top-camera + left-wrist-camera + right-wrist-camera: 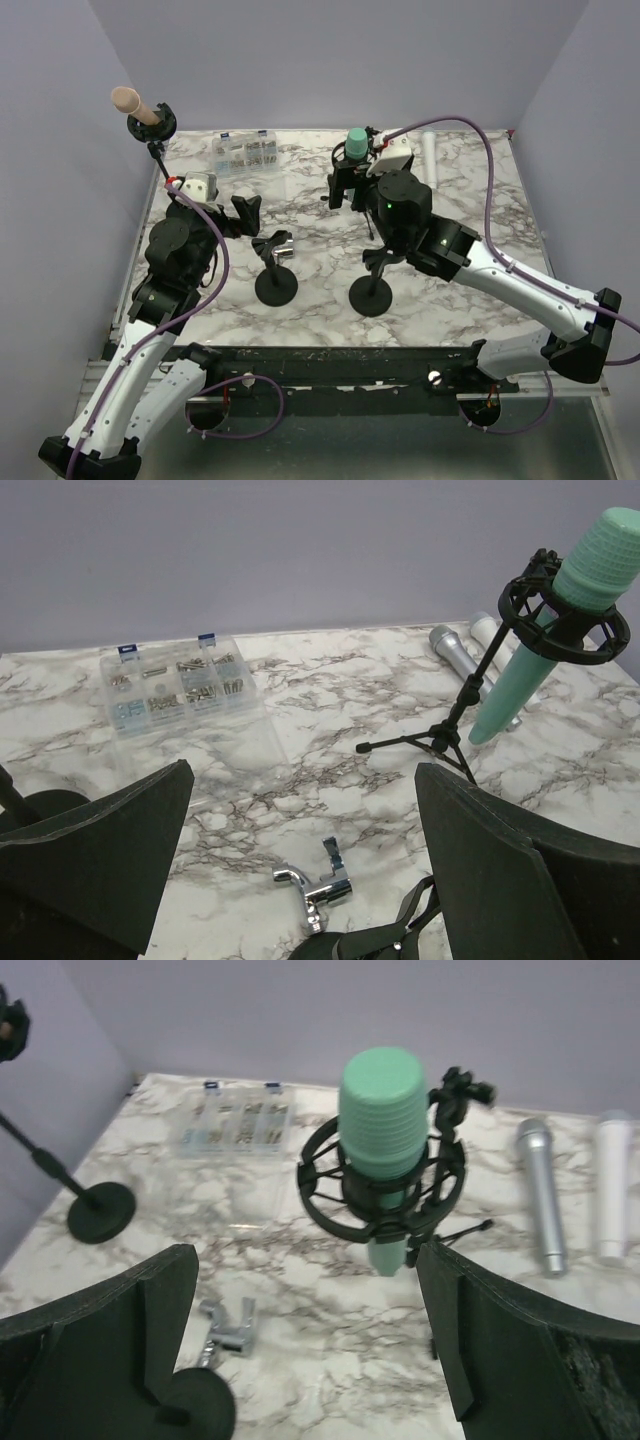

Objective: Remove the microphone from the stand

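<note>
A green microphone (356,143) stands in a black shock-mount ring (350,1195) on a small tripod stand (440,742) at the back middle of the table. It also shows in the right wrist view (380,1100) and the left wrist view (560,620). My right gripper (345,188) is open and empty, just in front of the microphone and below its head; in the wrist view (305,1260) the mount sits ahead, between the jaws' line. My left gripper (245,212) is open and empty, above the table left of centre, apart from the microphone (305,780).
A beige microphone (130,100) sits in a tall stand (155,128) at the back left. A round-base stand with a black clip (278,247) and a second round base (371,295) stand in front. A clear parts box (243,149), a silver microphone (540,1195) and a white one (610,1185) lie at the back.
</note>
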You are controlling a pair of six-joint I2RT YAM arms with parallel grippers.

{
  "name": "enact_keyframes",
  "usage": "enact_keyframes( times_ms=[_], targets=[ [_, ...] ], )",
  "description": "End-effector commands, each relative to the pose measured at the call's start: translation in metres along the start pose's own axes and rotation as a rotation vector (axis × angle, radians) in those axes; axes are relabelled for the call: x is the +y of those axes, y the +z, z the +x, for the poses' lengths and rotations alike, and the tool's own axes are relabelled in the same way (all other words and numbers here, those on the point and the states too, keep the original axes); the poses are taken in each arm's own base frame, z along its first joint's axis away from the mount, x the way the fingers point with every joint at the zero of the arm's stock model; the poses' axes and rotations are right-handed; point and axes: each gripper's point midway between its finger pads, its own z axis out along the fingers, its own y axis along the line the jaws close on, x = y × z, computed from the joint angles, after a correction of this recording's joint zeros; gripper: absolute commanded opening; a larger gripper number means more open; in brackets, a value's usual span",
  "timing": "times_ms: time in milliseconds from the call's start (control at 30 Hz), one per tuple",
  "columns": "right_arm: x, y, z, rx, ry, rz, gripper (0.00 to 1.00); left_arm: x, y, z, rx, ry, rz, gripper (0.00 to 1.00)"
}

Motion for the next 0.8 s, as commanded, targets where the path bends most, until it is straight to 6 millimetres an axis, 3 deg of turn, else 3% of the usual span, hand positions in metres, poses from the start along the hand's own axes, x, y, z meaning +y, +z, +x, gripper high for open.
enact_keyframes(
  times_ms=[0, 167, 300, 533, 767],
  targets=[
    [-0.033, -0.004, -0.036, -0.091, -0.14, 0.18, 1.0, -0.003, -0.002, -0.005, -0.006, -0.007, 0.013, 0.96],
    [-0.041, 0.006, -0.057, -0.129, -0.197, 0.22, 1.0, -0.004, -0.003, -0.006, -0.016, -0.006, 0.02, 0.96],
    [-0.046, 0.029, -0.065, -0.114, -0.187, 0.193, 1.0, -0.005, 0.0, -0.003, 0.0, -0.006, 0.02, 0.96],
    [-0.059, 0.064, -0.06, -0.055, -0.171, 0.176, 0.95, -0.008, -0.001, -0.004, -0.005, -0.009, 0.033, 0.96],
    [-0.041, 0.081, -0.039, -0.001, -0.144, 0.078, 0.9, -0.009, 0.001, -0.001, 0.014, -0.009, 0.039, 0.96]
  ],
)
